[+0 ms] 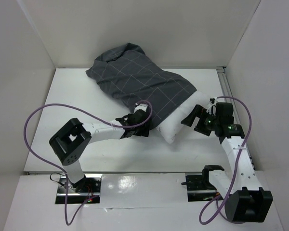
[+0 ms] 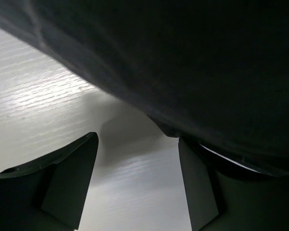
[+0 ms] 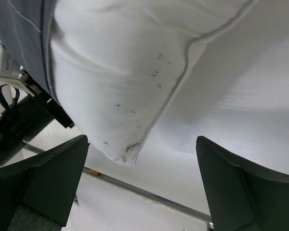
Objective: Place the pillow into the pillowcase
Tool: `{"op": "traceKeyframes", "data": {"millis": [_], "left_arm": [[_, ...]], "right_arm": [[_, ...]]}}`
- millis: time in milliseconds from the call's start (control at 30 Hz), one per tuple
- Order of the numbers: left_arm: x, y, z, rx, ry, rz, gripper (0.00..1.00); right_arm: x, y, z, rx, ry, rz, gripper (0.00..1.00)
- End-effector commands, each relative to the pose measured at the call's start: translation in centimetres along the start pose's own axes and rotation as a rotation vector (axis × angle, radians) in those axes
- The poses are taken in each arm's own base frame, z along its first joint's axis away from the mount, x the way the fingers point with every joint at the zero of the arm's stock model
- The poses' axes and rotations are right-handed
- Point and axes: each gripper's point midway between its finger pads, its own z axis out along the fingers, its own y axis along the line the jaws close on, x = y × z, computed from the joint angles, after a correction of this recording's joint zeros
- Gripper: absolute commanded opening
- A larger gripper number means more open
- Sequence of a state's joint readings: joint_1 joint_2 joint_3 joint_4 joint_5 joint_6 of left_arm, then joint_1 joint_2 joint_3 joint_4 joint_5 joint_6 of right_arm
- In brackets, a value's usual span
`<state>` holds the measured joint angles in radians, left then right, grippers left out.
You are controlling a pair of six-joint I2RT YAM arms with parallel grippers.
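Observation:
The dark grey grid-patterned pillowcase [image 1: 139, 79] lies across the back middle of the table, pulled over most of the white pillow [image 1: 176, 126]. Only the pillow's near right end sticks out. My left gripper [image 1: 137, 118] sits at the pillowcase's near edge. In the left wrist view the dark cloth [image 2: 192, 67] hangs over the open left gripper [image 2: 137, 139], with only bare table between the fingers. My right gripper [image 1: 191, 117] is beside the exposed pillow end. It [image 3: 142, 140] stands wide open, and the pillow's piped corner [image 3: 125, 86] lies just ahead of it, ungripped.
White walls enclose the white table [image 1: 111, 149] on the left, back and right. A metal rail [image 1: 226, 91] runs along the right edge. Purple cables [image 1: 43, 113] loop above both arms. The left arm's black wrist [image 3: 19, 120] shows in the right wrist view.

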<state>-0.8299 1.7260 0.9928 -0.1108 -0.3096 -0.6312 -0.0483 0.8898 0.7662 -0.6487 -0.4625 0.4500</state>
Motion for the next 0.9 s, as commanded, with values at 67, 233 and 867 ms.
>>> {"op": "traceKeyframes", "data": {"millis": [67,233,867], "left_arm": [[-3.6,-3.2,-0.1,0.123,-0.101,-0.008,0.83],[-3.7,-3.9,-1.2,0.147,-0.119,0.031,0.90],[-5.0,-1.7,1.2,-0.089,-0.211,0.090,0.69]], "right_arm": [[1.4,0.4,-0.3,-0.034,0.037,-0.013,1.00],[1.3,0.0,-0.1,-0.019,0.039,-0.019,1.00],[2.1,1.3,0.4,-0.114,0.102,-0.021,1.00]]}}
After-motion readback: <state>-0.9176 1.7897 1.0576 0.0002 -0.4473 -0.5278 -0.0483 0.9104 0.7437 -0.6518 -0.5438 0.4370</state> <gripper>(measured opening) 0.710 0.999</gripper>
